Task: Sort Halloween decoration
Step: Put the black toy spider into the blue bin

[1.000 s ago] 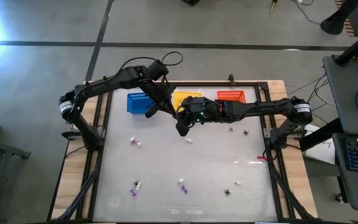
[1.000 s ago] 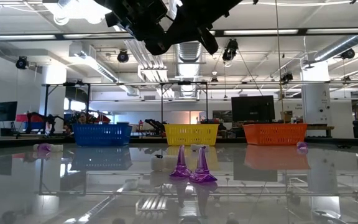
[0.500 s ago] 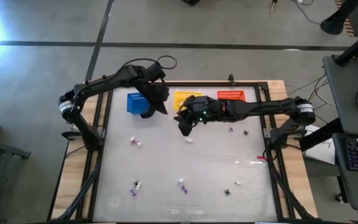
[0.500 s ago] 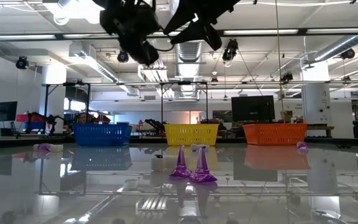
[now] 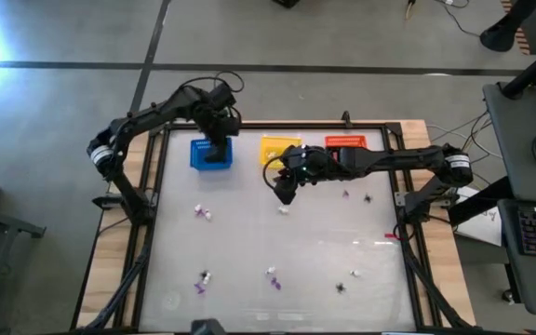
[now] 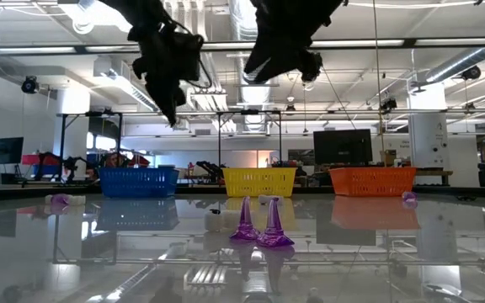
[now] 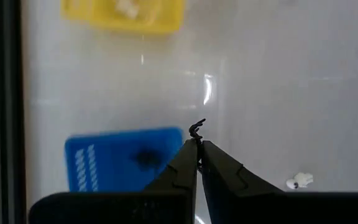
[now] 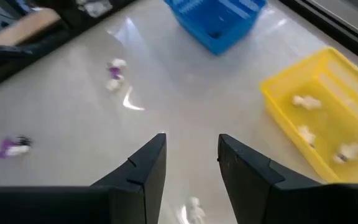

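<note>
The left claw point(image 7: 197, 152), pressed together and pinching a tiny black trinket point(image 7: 196, 129), is swinging over the blue basket point(image 5: 209, 154) to drop it; the right claw point(image 8: 188, 155), now spread, is over the table just in front of the yellow basket point(image 5: 277, 149)

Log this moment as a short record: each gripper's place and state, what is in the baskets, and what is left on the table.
left gripper: above the blue basket, shut on a tiny black trinket
right gripper: open, holding nothing, over the table just in front of the yellow basket
yellow basket contents: several white trinkets
blue basket contents: a dark shape inside, too blurred to name
orange basket: contents cannot be told
left on table: scattered white, purple and black trinkets, among them two purple cones
</note>
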